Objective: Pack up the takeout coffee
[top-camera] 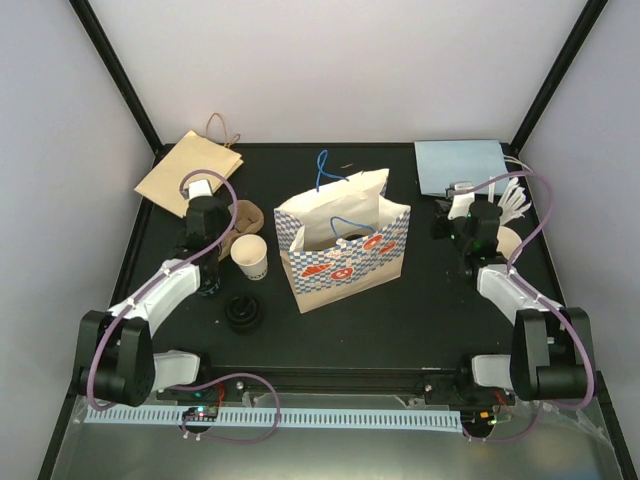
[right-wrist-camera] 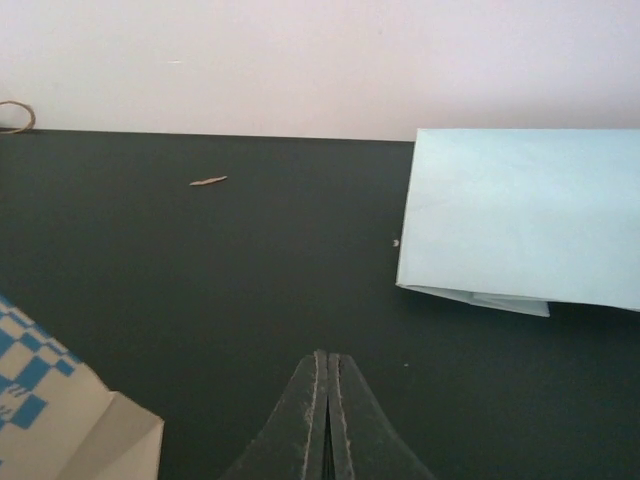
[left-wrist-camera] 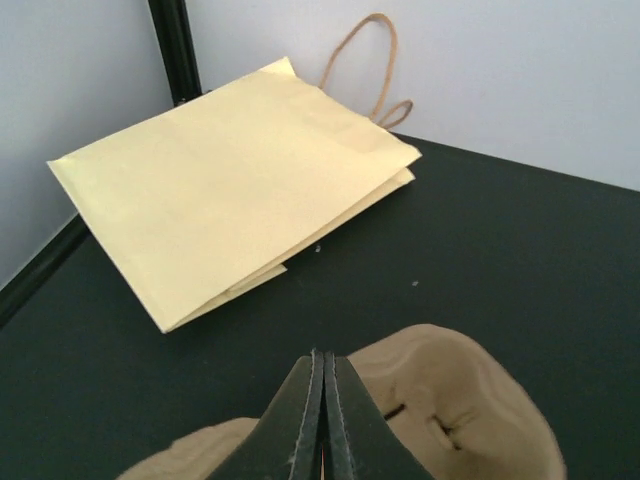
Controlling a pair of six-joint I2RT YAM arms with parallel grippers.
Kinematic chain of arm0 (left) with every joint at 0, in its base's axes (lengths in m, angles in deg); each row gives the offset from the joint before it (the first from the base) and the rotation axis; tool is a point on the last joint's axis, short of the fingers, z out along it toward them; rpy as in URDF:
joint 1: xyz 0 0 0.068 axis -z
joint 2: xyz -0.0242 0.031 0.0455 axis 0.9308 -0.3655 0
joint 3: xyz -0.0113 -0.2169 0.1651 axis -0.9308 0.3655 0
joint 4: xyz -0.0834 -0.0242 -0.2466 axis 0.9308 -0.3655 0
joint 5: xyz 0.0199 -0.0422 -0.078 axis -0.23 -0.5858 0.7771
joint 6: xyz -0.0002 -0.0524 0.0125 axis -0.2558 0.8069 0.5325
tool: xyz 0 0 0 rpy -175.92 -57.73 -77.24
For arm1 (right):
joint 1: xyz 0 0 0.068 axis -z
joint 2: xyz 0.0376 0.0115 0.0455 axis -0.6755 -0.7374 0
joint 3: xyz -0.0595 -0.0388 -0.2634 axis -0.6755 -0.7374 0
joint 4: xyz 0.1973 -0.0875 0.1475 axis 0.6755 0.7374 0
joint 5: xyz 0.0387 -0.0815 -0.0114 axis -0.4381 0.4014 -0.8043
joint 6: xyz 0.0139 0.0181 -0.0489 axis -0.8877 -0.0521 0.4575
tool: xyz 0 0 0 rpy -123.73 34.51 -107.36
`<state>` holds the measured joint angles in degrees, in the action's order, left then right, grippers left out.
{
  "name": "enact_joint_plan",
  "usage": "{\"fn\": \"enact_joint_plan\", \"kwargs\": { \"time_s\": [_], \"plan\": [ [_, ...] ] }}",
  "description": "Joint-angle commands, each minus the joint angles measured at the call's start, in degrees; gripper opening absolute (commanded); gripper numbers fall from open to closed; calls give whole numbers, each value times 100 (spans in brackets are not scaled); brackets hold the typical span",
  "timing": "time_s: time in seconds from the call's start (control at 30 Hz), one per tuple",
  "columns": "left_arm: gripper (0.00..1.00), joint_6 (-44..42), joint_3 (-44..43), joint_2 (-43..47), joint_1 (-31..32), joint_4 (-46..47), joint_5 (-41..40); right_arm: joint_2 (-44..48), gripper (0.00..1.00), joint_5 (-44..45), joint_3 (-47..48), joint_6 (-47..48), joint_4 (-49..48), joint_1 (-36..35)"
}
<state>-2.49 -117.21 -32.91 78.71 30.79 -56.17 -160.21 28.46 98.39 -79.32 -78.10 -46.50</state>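
A blue-and-white checkered paper bag [top-camera: 345, 245] stands open at the middle of the table, and something dark and round shows in its mouth. Its corner reaches into the right wrist view [right-wrist-camera: 60, 425]. Left of it stand a white paper cup [top-camera: 250, 256], open, and a black lid [top-camera: 243, 314] on the table. A brown pulp cup carrier [top-camera: 243, 218] lies behind the cup. My left gripper [top-camera: 200, 196] [left-wrist-camera: 323, 356] hangs shut and empty over the carrier [left-wrist-camera: 455, 400]. My right gripper [top-camera: 459, 198] [right-wrist-camera: 327, 357] is shut and empty above bare table.
A flat kraft bag [top-camera: 190, 170] [left-wrist-camera: 230, 180] lies at the back left. A flat light-blue bag [top-camera: 462, 165] [right-wrist-camera: 530, 215] lies at the back right. White cutlery [top-camera: 515, 200] and another cup [top-camera: 508, 241] sit beside the right arm.
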Motion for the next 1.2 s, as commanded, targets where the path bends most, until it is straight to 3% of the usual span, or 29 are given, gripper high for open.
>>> {"fn": "enact_joint_plan", "kwargs": {
  "time_s": [0.0, 0.13, 0.2, 0.33, 0.43, 0.5, 0.6, 0.7, 0.83, 1.0, 1.1, 1.17],
  "plan": [
    [1, -793, 562, -120, -389, 1626, 499, -125, 1, -422, -103, 253, -761, 336],
    [2, -653, 644, -142, -874, 1751, 1192, -396, 2, -716, 36, 246, -499, 567],
    [7, -624, 662, -142, -980, 1772, 1386, -382, 4, -562, -117, 310, -639, 573],
    [20, -633, 668, -131, -995, 1578, 1407, -369, 29, 20, -650, 365, -1498, 573],
    [49, -593, 758, -47, -998, 1509, 1240, -462, 63, 101, -686, 433, -1626, 587],
    [70, -446, 810, 22, -1005, 1480, 1011, -525, 68, 306, -883, 394, -2249, 594],
    [96, -508, 937, 168, -990, 1510, 776, -610, 72, 338, -882, 354, -2256, 636],
    [99, -711, 1380, 320, -954, 2083, 450, -613, 74, 336, -886, 351, -2266, 634],
    [99, -1197, 1821, 157, -954, 3102, 815, -624, 76, 324, -897, 366, -2297, 635],
    [99, -1375, 1700, -138, -954, 3236, 930, -530, 76, 170, -1129, 430, -2613, 638],
    [99, -1608, 1971, -440, -964, 4075, 1124, -469, 76, 77, -1311, 482, -2897, 636],
    [99, -1640, 1902, -454, -963, 3972, 1304, -439, 76, 22, -1454, 514, -3108, 636]
  ]
}}
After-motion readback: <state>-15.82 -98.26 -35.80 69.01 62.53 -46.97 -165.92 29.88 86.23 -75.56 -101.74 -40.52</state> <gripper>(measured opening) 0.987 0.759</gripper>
